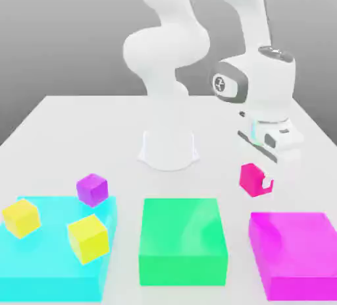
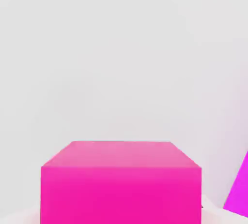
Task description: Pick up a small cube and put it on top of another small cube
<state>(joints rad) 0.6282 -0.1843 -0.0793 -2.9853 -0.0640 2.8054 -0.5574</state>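
Hand [image 1: 262, 177] is clenched on the small cube [image 1: 251, 178], fingers pinching it from opposite sides; the cube looks lifted a bit off the surface [image 1: 79, 119], near the surface's edge on the exterior view's right, just behind the large magenta block [image 1: 299, 251]. In the hand view the pink cube [image 2: 121, 184] sits square w/ its top face showing, so the grip looks centred and level, prob so it won't twist during carry. Cube has no long axis, all sides equal; faces sit roughly square to the hand, slightly turned vs the surface edges.

Purple cube [image 1: 91, 189] waits well apart, toward the exterior view's left, at the back edge of the cyan block [image 1: 52, 271], which carries two yellow cubes [image 1: 20, 218]. Green block [image 1: 183, 248] lies between cyan & magenta along the front edge. Next, I judge: carry across, align faces over purple, set down
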